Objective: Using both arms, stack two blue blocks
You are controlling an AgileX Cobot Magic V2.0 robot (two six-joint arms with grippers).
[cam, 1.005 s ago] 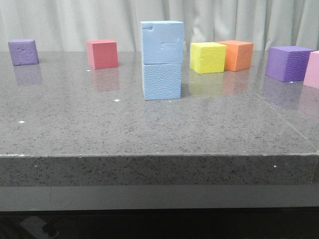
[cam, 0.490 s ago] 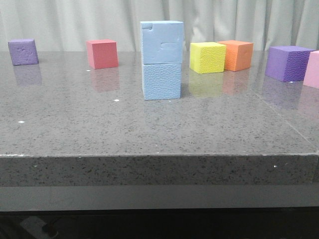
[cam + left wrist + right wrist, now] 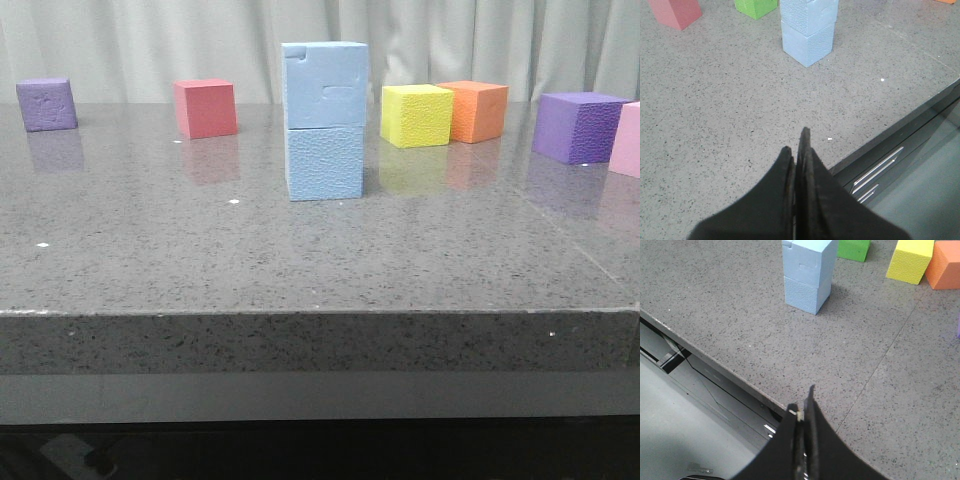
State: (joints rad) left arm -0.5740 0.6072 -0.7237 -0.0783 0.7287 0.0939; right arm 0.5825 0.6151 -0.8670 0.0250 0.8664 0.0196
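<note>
1. Front view: a grey speckled tabletop [image 3: 300, 260] runs back to a pale curtain [image 3: 200, 40]. Near the middle, the upper blue block [image 3: 325, 85] sits squarely on the lower blue block [image 3: 325, 163], making a two-cube tower. The upper cube's front face shows jigsaw-like cut lines; the lower one's face is pebbled. To the left stand a red cube [image 3: 205, 108] and, farther left, a small purple cube [image 3: 46, 105]. To the right of the tower stand a yellow cube [image 3: 416, 115] with an orange cube [image 3: 478, 110] just behind it, then a larger purple cube [image 3: 578, 127] and a pink cube [image 3: 627, 140] at the frame's edge. No arm shows in this view.

2. Left wrist view: the left gripper [image 3: 799, 150] hangs over the tabletop near its front edge, its dark jaws pressed together and holding nothing. The blue tower stands well apart from it, upper block [image 3: 809, 14] on lower block [image 3: 807, 44]. A green cube [image 3: 756, 7] and the red cube [image 3: 675, 12] lie beyond. Metal drawer handles [image 3: 875, 172] show below the tabletop's edge.

3. Right wrist view: the right gripper [image 3: 804, 407] hangs over the tabletop's front edge, its jaws closed against each other and empty. The tower stands well away, upper block [image 3: 807, 259] on lower block [image 3: 806, 292], with the green cube [image 3: 854, 249], yellow cube [image 3: 910, 261] and orange cube [image 3: 945, 265] behind.
</note>
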